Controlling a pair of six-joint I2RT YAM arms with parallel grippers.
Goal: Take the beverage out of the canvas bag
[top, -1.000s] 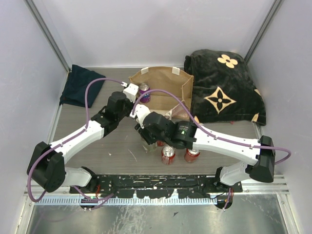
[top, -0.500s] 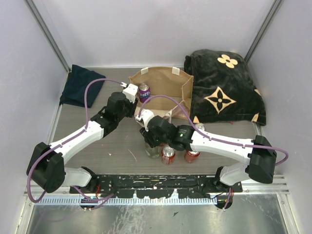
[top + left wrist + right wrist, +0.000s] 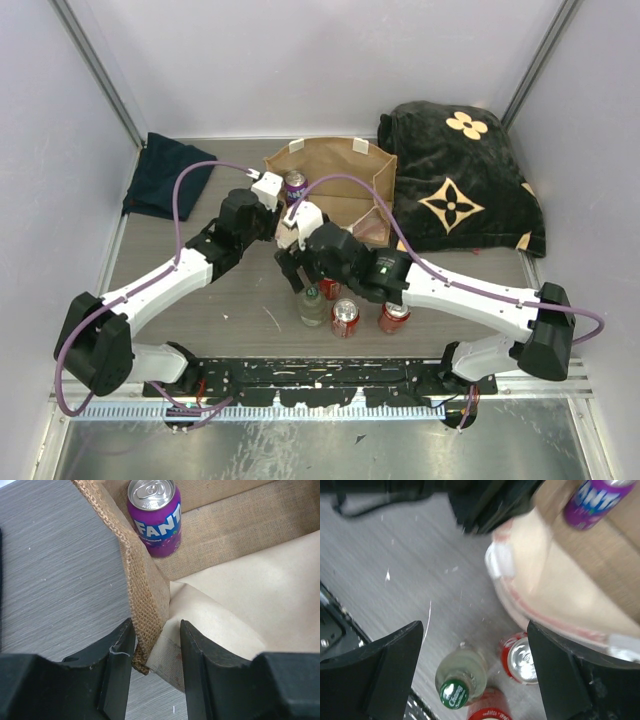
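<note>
Left wrist: left gripper (image 3: 156, 630) grips canvas bag (image 3: 144, 575).

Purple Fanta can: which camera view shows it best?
Left wrist: the purple Fanta can stands sharp inside the canvas bag, label readable. Right wrist catches it blurred and cropped; top external shows it small.

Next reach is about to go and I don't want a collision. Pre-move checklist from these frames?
1. Right tool open and empty: ok.
2. Green-capped bottle standing upright, released: ok.
3. Left tool pinching the canvas bag rim, mouth held open: ok.
4. Purple can in view inside the bag, top unobstructed: ok.
5. Bag emptied: not ok, the purple can remains inside.
6. Clearance from the red cans below the right tool: cannot tell.
</note>
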